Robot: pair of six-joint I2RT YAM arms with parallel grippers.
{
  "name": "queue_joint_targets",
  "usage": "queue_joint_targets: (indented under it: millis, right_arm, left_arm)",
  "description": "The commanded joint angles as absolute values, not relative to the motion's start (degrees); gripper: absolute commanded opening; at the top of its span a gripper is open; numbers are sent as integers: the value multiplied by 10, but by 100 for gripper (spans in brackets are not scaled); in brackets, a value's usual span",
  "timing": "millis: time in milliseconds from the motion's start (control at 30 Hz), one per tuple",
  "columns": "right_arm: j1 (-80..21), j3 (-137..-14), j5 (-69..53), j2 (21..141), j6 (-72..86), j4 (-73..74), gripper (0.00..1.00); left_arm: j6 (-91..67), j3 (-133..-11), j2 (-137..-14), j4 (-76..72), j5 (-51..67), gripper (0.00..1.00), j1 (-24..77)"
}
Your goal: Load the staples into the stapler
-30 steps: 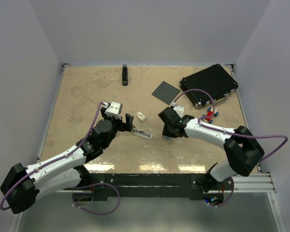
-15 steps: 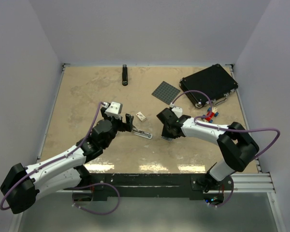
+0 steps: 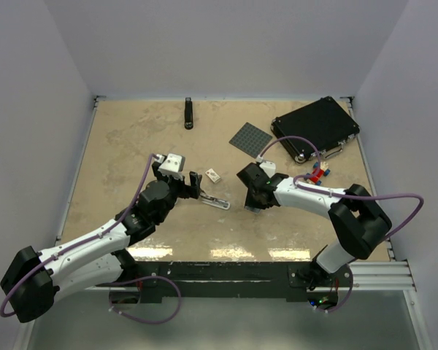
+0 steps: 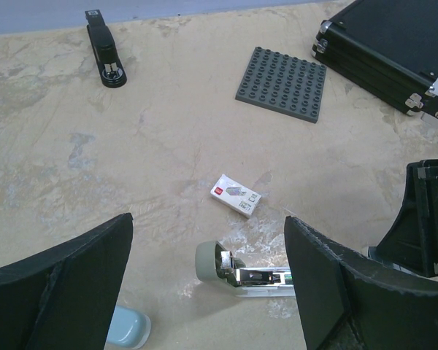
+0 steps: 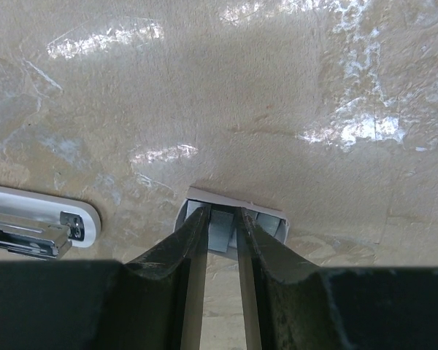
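Note:
The stapler (image 4: 210, 261) lies open on the table, its grey-green end and silvery metal channel (image 4: 266, 277) showing, with a pale blue part (image 4: 128, 328) beside it. My left gripper (image 4: 206, 222) stands wide open astride it, touching nothing. The white staples box (image 4: 236, 195) lies just beyond. In the right wrist view, my right gripper (image 5: 223, 213) points down into the small grey tray (image 5: 274, 219), its narrow jaws pinching a grey-blue strip of staples (image 5: 220, 233). The stapler's end (image 5: 44, 222) lies to the left. In the top view the right gripper (image 3: 252, 206) sits right of the stapler (image 3: 217, 201).
A slim black stapler (image 3: 189, 113) lies at the back. A dark grey studded baseplate (image 3: 250, 138) and a black case (image 3: 315, 127) sit at the back right. Red-and-blue toy bricks (image 3: 318, 173) lie near the right arm.
The right arm's elbow swung and its gripper edged slightly down, the jaws narrowing onto the strip in the tray. The left arm and stapler have not moved.

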State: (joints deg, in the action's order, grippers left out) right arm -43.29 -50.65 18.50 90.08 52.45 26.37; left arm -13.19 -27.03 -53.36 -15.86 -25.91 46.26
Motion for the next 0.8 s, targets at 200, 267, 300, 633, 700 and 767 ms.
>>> queue_joint_targets:
  millis: [200, 267, 300, 633, 700, 767]
  right_arm:
    - [-425, -503, 185, 882, 513, 296, 25]
    - [-424, -501, 180, 885, 512, 295, 25]
    - [-423, -501, 179, 886, 512, 295, 25]
    - [-423, -509, 154, 898, 490, 277, 27]
    - [-423, -510, 149, 899, 487, 274, 27]
    - [-422, -512, 148, 899, 483, 272, 27]
  left_arm:
    - [-146, -287, -530, -195, -259, 89, 461]
    - [-146, -286, -529, -196, -260, 89, 461]
    - [-146, -287, -528, -195, -260, 89, 461]
    - [-147, -286, -525, -194, -258, 89, 461]
    - [-148, -285, -523, -194, -258, 89, 461]
    - [-147, -286, -522, -192, -258, 89, 461]
